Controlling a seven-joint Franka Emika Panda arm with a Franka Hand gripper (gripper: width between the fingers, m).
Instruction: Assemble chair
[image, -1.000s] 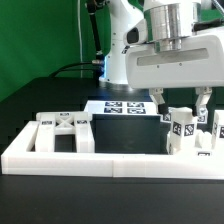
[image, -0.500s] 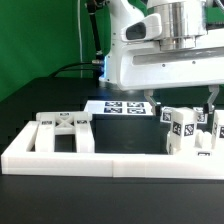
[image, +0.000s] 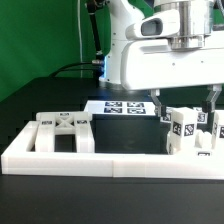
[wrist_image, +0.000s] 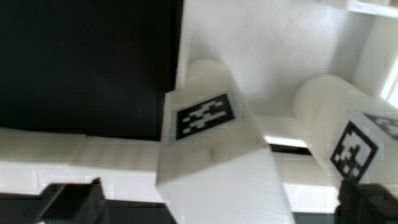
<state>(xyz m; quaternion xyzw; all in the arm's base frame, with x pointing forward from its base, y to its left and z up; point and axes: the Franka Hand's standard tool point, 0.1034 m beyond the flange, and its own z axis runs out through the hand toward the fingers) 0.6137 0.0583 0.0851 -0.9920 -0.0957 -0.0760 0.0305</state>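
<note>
The gripper (image: 183, 104) hung at the upper right of the exterior view, its fingers (image: 155, 101) spread wide and holding nothing, over the chair's blocky legs (image: 183, 131). The ladder-like frame (image: 62, 131) lay at lower left; each piece carried black-and-white square tags (wrist_image: 205, 115).

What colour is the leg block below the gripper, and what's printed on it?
Matte white leg with a black-and-white square tag; the wrist view shows it best.

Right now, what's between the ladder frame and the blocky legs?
Only bare black table, seen in the exterior view, separates ladder frame from blocky legs.
</note>
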